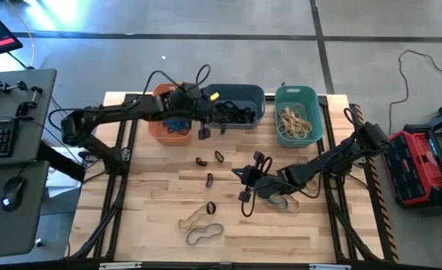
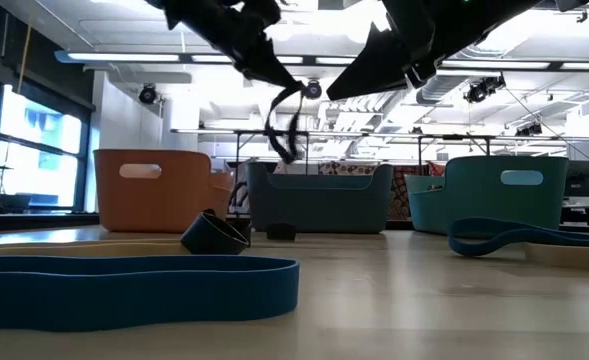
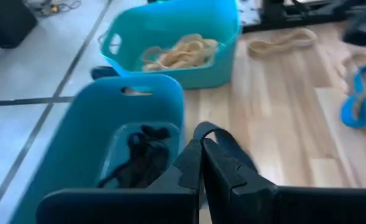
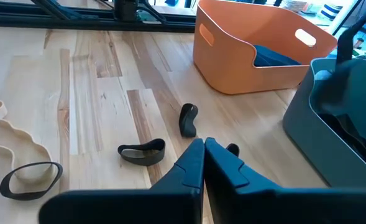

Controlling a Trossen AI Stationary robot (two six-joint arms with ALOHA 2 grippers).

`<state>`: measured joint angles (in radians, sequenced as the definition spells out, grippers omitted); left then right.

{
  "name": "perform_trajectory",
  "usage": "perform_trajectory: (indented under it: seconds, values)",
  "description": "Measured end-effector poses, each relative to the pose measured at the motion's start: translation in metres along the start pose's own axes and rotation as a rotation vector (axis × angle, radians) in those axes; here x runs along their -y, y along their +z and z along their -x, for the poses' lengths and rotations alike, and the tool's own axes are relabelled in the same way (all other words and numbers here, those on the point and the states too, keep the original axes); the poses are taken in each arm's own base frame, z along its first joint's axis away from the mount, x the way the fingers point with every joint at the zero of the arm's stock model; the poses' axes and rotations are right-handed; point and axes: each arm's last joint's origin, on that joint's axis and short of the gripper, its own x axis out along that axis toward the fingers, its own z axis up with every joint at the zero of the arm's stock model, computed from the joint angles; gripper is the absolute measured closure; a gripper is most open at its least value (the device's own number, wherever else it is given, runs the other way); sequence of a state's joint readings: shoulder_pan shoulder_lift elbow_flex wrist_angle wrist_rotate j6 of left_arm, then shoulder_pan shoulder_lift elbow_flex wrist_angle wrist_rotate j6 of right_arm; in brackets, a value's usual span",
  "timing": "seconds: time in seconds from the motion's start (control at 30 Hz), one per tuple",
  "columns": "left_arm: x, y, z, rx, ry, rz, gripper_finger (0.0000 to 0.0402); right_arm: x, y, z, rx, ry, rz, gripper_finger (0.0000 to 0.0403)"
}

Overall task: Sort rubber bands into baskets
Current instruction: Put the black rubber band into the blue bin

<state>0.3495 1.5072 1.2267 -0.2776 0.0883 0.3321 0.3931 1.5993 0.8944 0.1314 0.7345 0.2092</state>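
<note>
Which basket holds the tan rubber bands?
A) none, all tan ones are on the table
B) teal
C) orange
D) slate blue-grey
B: the high view shows a pile of tan rubber bands inside the teal basket, and the left wrist view shows the same.

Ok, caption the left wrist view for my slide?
Left gripper shut on a black band beside the slate basket; teal basket behind.
</note>
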Motion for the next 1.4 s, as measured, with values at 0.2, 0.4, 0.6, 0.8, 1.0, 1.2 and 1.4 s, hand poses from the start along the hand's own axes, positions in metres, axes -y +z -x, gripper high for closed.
perform_trajectory:
  seconds: [0.2, 0.4, 0.6, 0.8, 1.0, 1.2, 1.4]
  values:
    - [-0.031, 0.002, -0.017, -0.018, -0.008, 0.041, 0.0401, 0.0, 0.0, 0.0, 0.0, 0.0, -0.001, 0.0403]
    - [-0.06, 0.0, -0.046, -0.049, 0.011, 0.061, 0.0401, 0.0, 0.0, 0.0, -0.001, -0.001, -0.002, 0.0403]
    - [-0.085, -0.014, -0.079, -0.119, 0.006, 0.108, 0.0401, 0.0, -0.001, 0.0, -0.006, -0.002, -0.005, 0.0403]
    - [-0.096, -0.033, -0.097, -0.17, 0.003, 0.138, 0.0401, 0.001, -0.003, 0.0, -0.024, -0.006, -0.016, 0.0403]
    - [-0.097, -0.042, -0.106, -0.203, -0.011, 0.151, 0.0401, 0.001, -0.003, 0.0, -0.028, -0.003, -0.023, 0.0403]
    - [-0.091, -0.053, -0.117, -0.235, -0.081, 0.168, 0.0398, 0.001, -0.004, 0.0, -0.031, -0.002, -0.036, 0.0403]
    - [-0.082, -0.047, -0.112, -0.246, -0.106, 0.143, 0.0354, 0.001, -0.004, 0.0, -0.034, 0.0, -0.034, 0.0403]
